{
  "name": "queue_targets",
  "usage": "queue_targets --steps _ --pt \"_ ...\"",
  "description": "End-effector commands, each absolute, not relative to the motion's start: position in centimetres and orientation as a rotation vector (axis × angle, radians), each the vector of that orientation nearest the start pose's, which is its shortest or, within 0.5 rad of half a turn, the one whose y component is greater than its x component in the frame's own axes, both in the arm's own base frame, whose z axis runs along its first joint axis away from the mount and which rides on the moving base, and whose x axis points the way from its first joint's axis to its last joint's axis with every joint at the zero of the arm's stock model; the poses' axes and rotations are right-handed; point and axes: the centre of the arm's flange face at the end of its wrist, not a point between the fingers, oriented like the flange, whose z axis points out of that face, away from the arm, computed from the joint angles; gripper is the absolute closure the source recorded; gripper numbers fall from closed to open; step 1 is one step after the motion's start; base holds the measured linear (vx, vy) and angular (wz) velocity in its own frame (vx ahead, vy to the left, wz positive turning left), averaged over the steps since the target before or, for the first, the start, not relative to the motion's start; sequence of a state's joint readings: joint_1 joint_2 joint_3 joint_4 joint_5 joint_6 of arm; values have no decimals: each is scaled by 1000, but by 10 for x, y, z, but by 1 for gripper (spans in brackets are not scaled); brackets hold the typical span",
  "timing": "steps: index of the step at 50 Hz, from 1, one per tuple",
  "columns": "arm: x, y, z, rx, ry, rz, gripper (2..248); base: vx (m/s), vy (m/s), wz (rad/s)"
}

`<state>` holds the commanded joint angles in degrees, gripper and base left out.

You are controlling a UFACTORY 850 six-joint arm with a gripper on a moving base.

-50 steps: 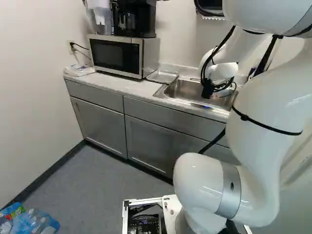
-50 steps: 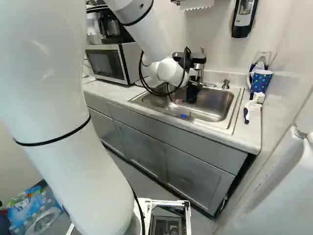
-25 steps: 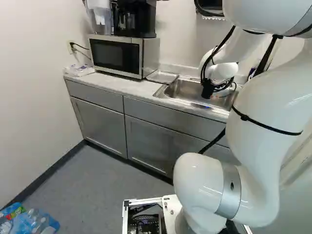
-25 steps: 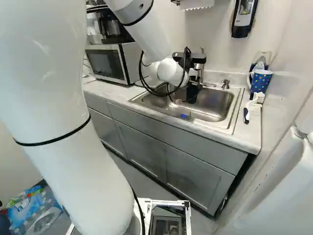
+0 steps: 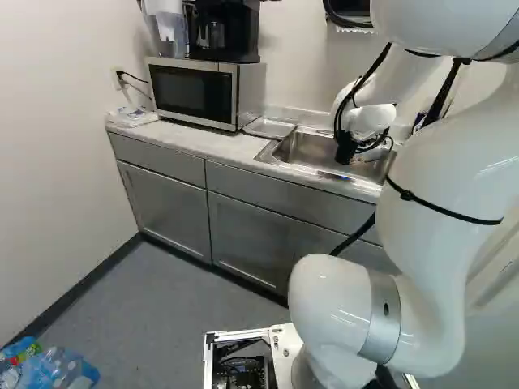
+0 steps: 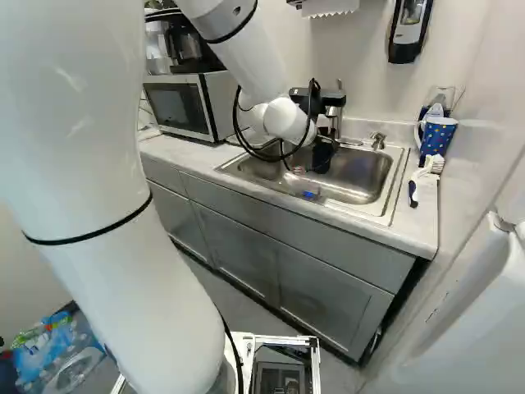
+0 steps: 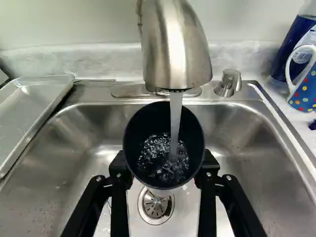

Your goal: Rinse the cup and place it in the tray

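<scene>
My arm [image 5: 438, 186] is hiding part of the sink [image 5: 308, 152]; the wrist view's edges are cutting off the tray [image 7: 32, 111] and spotted mug [image 7: 304, 93].

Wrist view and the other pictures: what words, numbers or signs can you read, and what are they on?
None can be read for sure.
Blue bottle: label print too small.
Bottle pack on the floor: print too blurred.
Wall dispenser: label too small.
Dark cup: no print visible.

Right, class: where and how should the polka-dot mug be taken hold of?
Probably by the handle, coming from the sink side: the polka-dot mug stands upright, its open loop jutting that way, while a bottle stands close behind its body.
</scene>
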<state>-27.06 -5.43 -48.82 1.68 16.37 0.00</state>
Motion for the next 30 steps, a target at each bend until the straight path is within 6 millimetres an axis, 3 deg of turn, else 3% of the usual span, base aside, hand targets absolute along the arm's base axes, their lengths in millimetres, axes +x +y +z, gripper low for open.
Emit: queue_targets --steps 30 --pt "459 -236 500 -2846 735 -1645 124 0 0 0"
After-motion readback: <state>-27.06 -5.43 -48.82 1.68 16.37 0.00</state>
